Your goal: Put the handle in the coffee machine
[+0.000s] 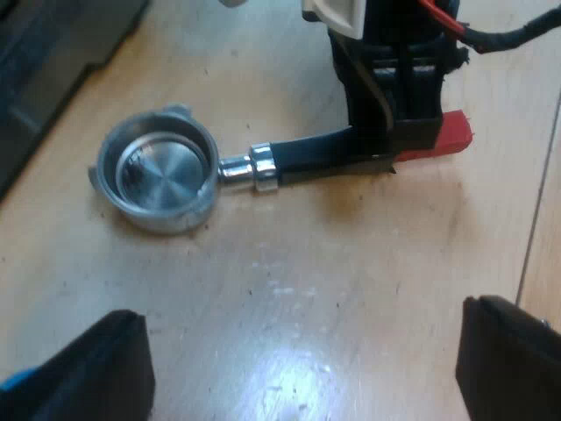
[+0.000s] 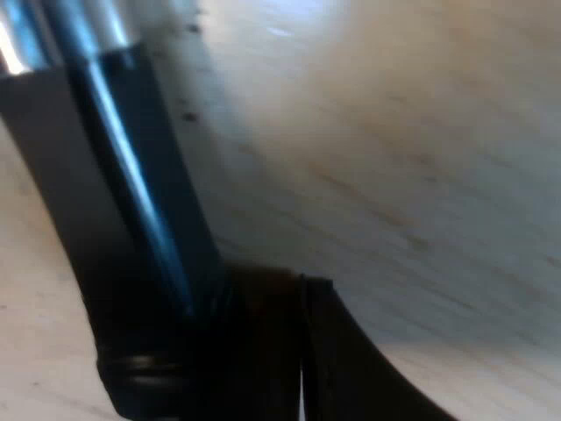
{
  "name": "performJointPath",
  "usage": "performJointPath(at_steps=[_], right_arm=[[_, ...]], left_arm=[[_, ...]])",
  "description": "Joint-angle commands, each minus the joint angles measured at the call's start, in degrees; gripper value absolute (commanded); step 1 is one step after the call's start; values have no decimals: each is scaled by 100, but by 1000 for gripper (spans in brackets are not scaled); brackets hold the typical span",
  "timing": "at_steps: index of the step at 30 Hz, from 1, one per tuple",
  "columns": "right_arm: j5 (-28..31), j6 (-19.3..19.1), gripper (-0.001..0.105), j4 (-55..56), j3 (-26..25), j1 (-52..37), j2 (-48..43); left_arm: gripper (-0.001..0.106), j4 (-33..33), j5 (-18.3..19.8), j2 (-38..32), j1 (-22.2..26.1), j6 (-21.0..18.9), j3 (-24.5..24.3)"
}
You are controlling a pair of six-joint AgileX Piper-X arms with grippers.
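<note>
The metal holder (image 1: 162, 171) sits on the pale wooden table (image 1: 351, 263) with its round cup facing up. The inside of the cup is bare and shiny, and small lugs stick out from its rim. A short chrome collar (image 1: 261, 167) joins the cup to the dark handle (image 1: 311, 151), which runs level along the wood and ends in a red end (image 1: 447, 136). The right gripper (image 1: 390, 140) comes down from above beside the far part of the handle, just short of the red end, which pokes out past its black fingers. In the right wrist view the handle (image 2: 114, 202) shows up close as a glossy dark bar. It runs from the collar (image 2: 79, 26) toward the right gripper (image 2: 302, 351), whose fingers are shut together beside it with the table (image 2: 394, 132) right behind. The left gripper (image 1: 307, 368) hangs over bare wood well apart from the holder, its two black fingers (image 1: 96, 368) spread wide and grasping nothing.
</note>
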Motion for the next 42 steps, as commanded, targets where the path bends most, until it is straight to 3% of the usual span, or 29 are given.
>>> performJointPath(at_steps=[1,7,8,12,15,20,27,35,42], right_arm=[[-124,-76,0,-93,-25,162,-28],[-263,64,0,-439,-68,742,-28],[-296,308,0,-747,-68,939,-28],[-363,676,0,-1298,-89,1175,-28],[-363,900,0,-1658,-85,1205,-28],[-407,1154,0,-2023,-130,1205,204],[-514,1206,0,-2324,-649,1208,683],[-526,1285,0,-2616,-1123,1208,906],[-471,1320,0,-2490,-1194,1208,904]], left_arm=[[73,72,-23,-27,80,-59,-27],[73,426,-23,-274,303,54,-27],[73,517,-23,-303,303,111,-27],[73,1023,-178,-507,303,332,-27],[73,1173,-362,-662,357,405,-27],[73,1281,-361,-856,734,432,-27],[73,1391,-361,-996,1208,432,-27],[73,1473,-350,-1029,1217,486,-27],[73,1473,-350,-1029,1217,486,-27]])
